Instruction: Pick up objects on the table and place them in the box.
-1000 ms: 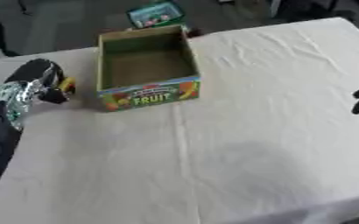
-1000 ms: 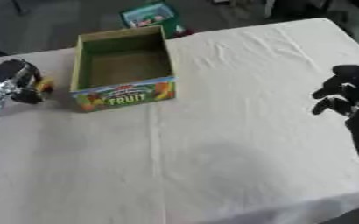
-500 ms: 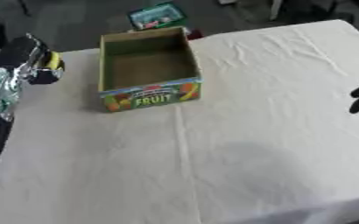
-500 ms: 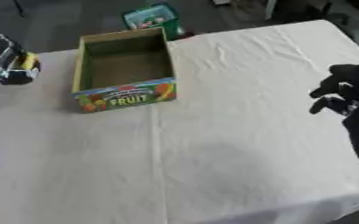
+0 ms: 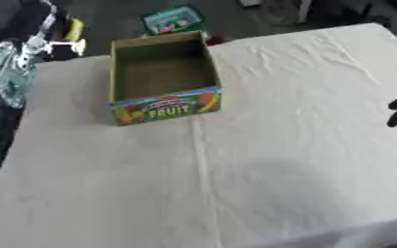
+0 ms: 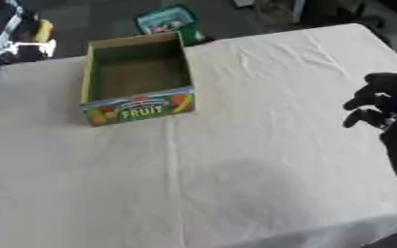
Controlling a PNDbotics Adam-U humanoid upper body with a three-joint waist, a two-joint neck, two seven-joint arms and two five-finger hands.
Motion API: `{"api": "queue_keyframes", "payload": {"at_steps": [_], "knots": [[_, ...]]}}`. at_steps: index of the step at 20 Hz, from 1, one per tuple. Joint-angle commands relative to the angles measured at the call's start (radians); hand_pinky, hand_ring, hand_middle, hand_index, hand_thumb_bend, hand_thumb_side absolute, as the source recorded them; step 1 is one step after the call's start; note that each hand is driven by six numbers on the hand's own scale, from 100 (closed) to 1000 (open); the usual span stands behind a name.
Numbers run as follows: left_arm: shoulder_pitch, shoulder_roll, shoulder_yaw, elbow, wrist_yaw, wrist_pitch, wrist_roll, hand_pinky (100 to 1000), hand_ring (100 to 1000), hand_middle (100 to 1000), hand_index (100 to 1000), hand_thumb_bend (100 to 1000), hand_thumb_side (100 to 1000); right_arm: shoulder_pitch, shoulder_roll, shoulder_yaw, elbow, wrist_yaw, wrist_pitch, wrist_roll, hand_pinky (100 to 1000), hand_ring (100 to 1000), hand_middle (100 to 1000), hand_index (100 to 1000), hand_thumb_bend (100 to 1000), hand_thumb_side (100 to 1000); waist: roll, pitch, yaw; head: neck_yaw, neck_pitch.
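Curled and holding nothing, the right hand (image 6: 380,104) hovers at the table's near right edge. Far to its left stands the fruit box (image 5: 161,77), apparently empty; no loose objects show on the wrinkled white cloth (image 5: 261,160). Beyond the box, the left hand (image 5: 41,26) is blurred; it holds something yellow. Dark floor lies behind.

Only the open box (image 5: 163,82) stands on the white tablecloth (image 5: 261,145), near its far-left corner.
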Motion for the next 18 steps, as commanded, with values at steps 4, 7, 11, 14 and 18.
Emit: {"api": "queue_keyframes", "payload": {"at_steps": [4,7,11,14,18], "knots": [[-0.033,-0.071,-0.027,0.007,-0.068,-0.009,0.019,345,212,144,328,125,142,-0.017,-0.012,0.008,-0.019,-0.010,0.001,0.014,422,559,530,694,100,574,-0.005,-0.013,-0.021,0.018,-0.007],[-0.032,-0.093,-0.029,0.038,-0.121,-0.009,0.023,357,225,161,344,143,154,-0.020,-0.010,0.012,-0.018,-0.008,0.003,0.020,421,559,529,694,100,580,-0.002,-0.007,-0.036,0.025,-0.014],[-0.022,-0.111,-0.021,0.085,-0.168,-0.005,0.018,395,272,221,390,152,181,-0.028,-0.006,0.017,-0.017,-0.005,0.006,0.026,421,559,529,694,100,583,0.002,0.002,-0.052,0.029,-0.019],[-0.014,-0.117,-0.019,0.114,-0.191,-0.010,-0.029,467,402,380,547,195,213,-0.030,-0.005,0.018,-0.017,-0.004,0.007,0.028,421,559,529,694,100,584,0.002,0.006,-0.058,0.028,-0.019],[-0.007,-0.118,-0.013,0.124,-0.202,-0.004,-0.085,622,604,633,765,488,281,-0.030,-0.004,0.016,-0.017,-0.003,0.007,0.027,421,559,529,694,100,585,0.002,0.006,-0.058,0.025,-0.019]]}}
